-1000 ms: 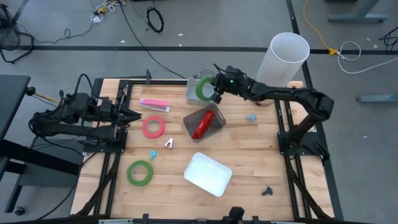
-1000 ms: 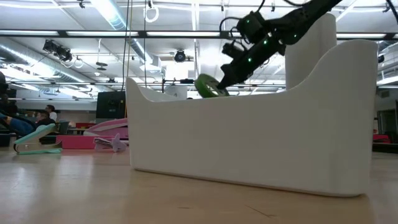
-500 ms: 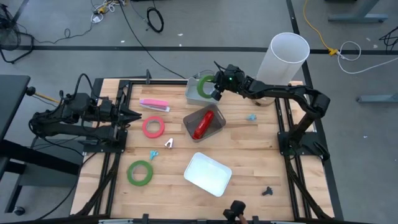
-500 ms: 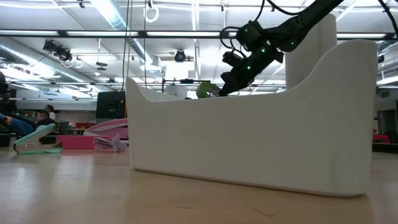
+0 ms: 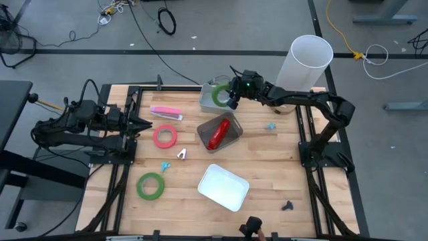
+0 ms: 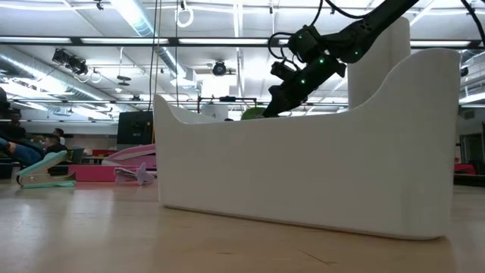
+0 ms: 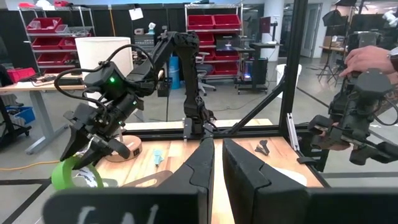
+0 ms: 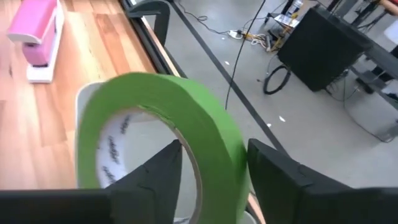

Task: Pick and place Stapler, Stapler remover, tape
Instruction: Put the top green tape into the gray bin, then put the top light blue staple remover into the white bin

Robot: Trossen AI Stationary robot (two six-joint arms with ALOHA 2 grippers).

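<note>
Over on the left, the left gripper (image 5: 142,123) just sits at the table (image 5: 267,167) edge with its fingers pressed together, nothing in them. Right next to its tip is the red-pink tape roll (image 5: 165,136), and the other green tape roll (image 5: 150,185) lies further off toward the front. The right gripper (image 5: 231,94) is opening to let go of a green tape roll (image 5: 219,94) over the small grey bin (image 5: 204,99) at the back. A red stapler (image 5: 218,134) sits in the tray just below that gripper.
</note>
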